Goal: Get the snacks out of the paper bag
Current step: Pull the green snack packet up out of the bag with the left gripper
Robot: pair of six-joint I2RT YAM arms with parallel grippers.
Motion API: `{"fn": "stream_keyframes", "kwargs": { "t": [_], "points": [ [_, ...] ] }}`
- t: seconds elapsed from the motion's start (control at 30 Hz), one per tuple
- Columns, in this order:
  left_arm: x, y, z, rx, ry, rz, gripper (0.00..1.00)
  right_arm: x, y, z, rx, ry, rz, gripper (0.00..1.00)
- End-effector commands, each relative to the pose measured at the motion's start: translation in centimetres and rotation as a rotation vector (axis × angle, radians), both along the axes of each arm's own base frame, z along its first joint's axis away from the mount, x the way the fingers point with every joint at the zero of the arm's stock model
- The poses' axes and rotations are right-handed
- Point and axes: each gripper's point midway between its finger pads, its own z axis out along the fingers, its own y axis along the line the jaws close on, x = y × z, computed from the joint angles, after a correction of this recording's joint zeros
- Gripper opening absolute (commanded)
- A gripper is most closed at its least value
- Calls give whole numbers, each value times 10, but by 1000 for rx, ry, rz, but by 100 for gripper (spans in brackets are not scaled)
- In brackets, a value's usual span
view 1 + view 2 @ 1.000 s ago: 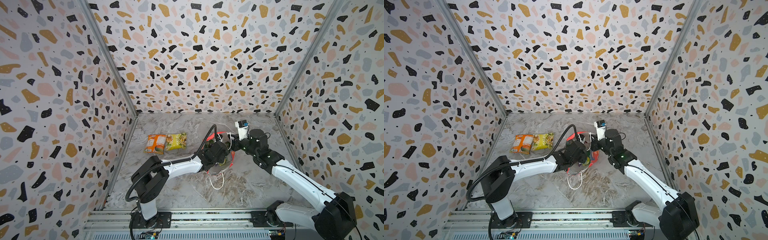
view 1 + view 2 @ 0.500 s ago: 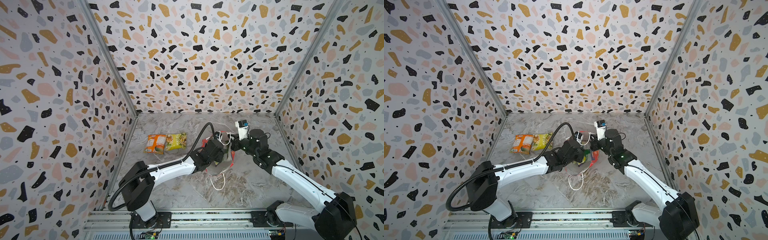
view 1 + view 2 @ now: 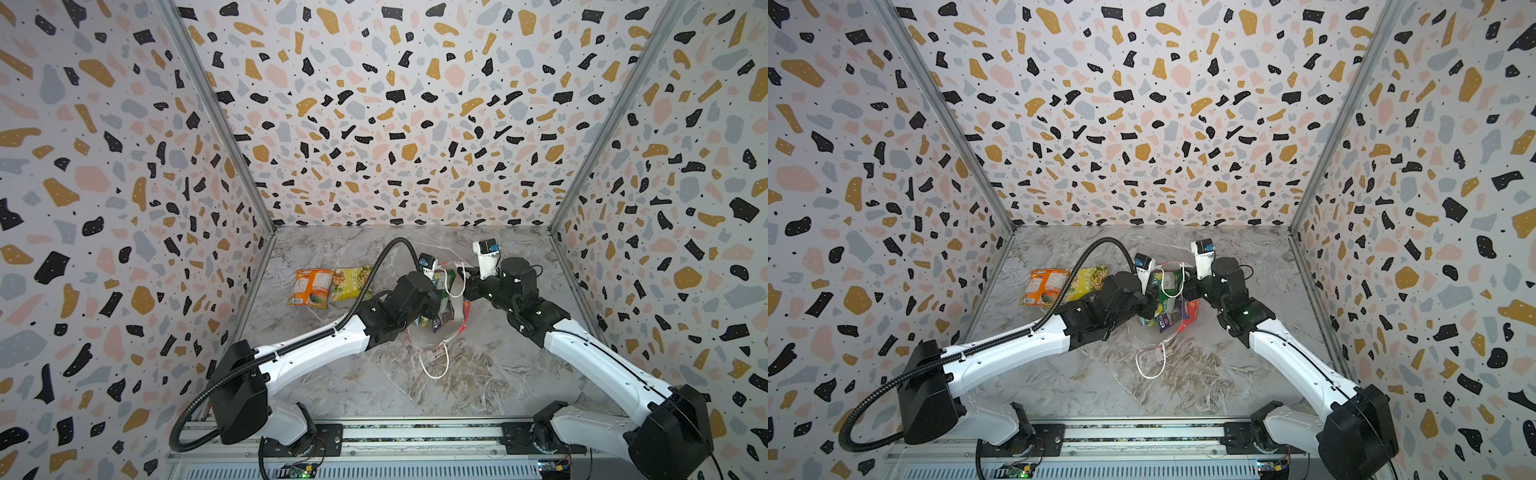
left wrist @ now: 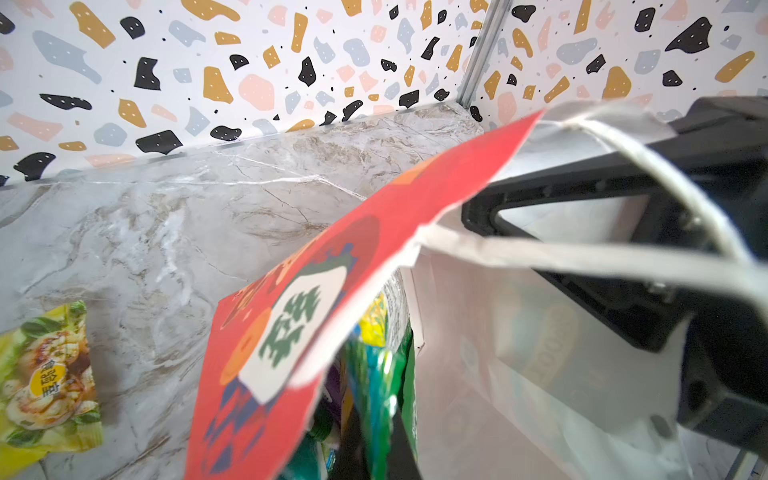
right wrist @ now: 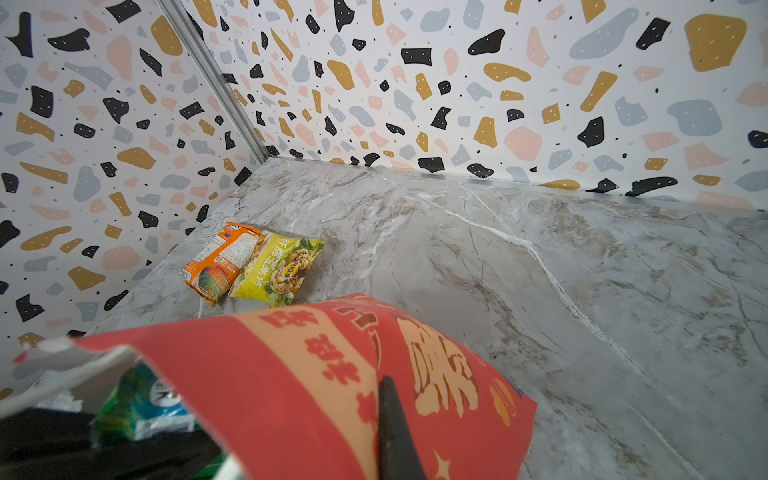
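We see the paper bag [image 3: 1188, 316] mid-table. Our right gripper [image 3: 1187, 286] is clamped on its rim. Our left gripper [image 3: 1149, 305] is closed inside it, gripping a green packet [image 3: 1169, 305]. The orange packet [image 3: 309, 286] and yellow packet [image 3: 352, 282] lie at the bag's nine o'clock.

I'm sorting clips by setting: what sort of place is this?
Probably a lab test booth, not a home: terrazzo-print panels wall in a marble-look tabletop, and the left arm and right arm stand on a metal rail at its front.

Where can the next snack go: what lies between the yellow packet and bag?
Bare table between packet and bag, in the left wrist view; in both top views the left arm crosses above.
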Motion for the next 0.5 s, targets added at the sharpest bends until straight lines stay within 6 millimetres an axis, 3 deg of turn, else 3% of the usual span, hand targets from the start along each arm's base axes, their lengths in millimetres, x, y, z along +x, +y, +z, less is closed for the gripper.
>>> {"fn": "stream_keyframes", "kwargs": {
  "t": [0.0, 0.17, 0.37, 0.47],
  "points": [
    [4, 0, 29, -49, -68, -5, 0, 1, 0, 47, 89, -124, 1, 0],
    [-1, -1, 39, -71, -76, -28, 0, 2, -1, 44, 80, -116, -6, 0],
    [-13, 18, 89, -123, -178, -44, 0, 4, -5, 45, 85, -115, -19, 0],
    [-18, 28, 98, -92, -198, -84, 0, 4, -6, 44, 88, -112, -24, 0]
  ]
}}
